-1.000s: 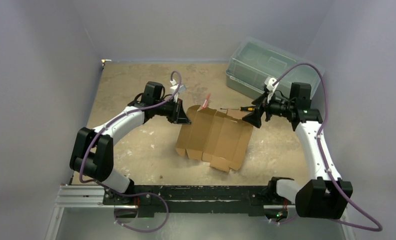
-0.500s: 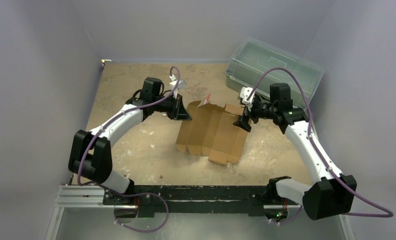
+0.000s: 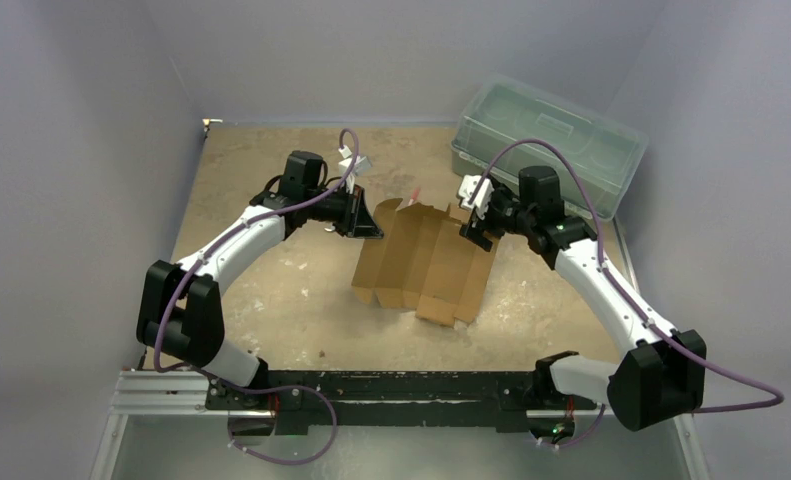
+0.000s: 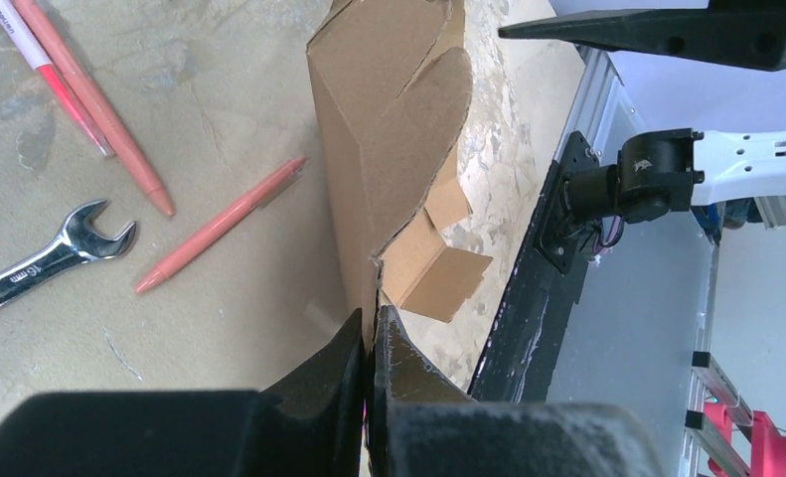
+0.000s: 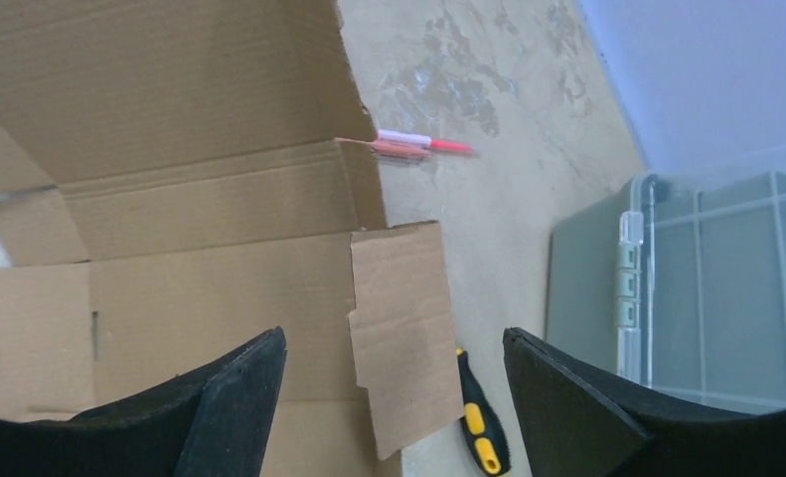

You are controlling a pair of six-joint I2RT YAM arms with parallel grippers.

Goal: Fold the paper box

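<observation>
The paper box (image 3: pixel 426 268) is a brown cardboard sheet with creases and flaps, standing steeply in the middle of the table. My left gripper (image 3: pixel 372 224) is shut on its far left edge and holds that side raised. In the left wrist view the sheet (image 4: pixel 389 129) stands up on edge from between the closed fingers (image 4: pixel 344 358) of that gripper (image 4: pixel 374 323). My right gripper (image 3: pixel 474 232) hangs open over the far right corner. In the right wrist view a small side flap (image 5: pixel 398 318) of the cardboard (image 5: pixel 200 278) lies below the gap of this gripper (image 5: pixel 393 343), untouched.
A translucent green lidded bin (image 3: pixel 546 140) stands at the back right, close to the right arm. A black-and-yellow screwdriver (image 5: pixel 478 422) lies just beside the right flap. Pink pens (image 4: pixel 100 99) and a wrench (image 4: pixel 41 263) lie beyond the sheet's far edge.
My right arm has swung left from beside the sheet to over its far right corner. The left gripper kept its grip, and the sheet shifted slightly left.
</observation>
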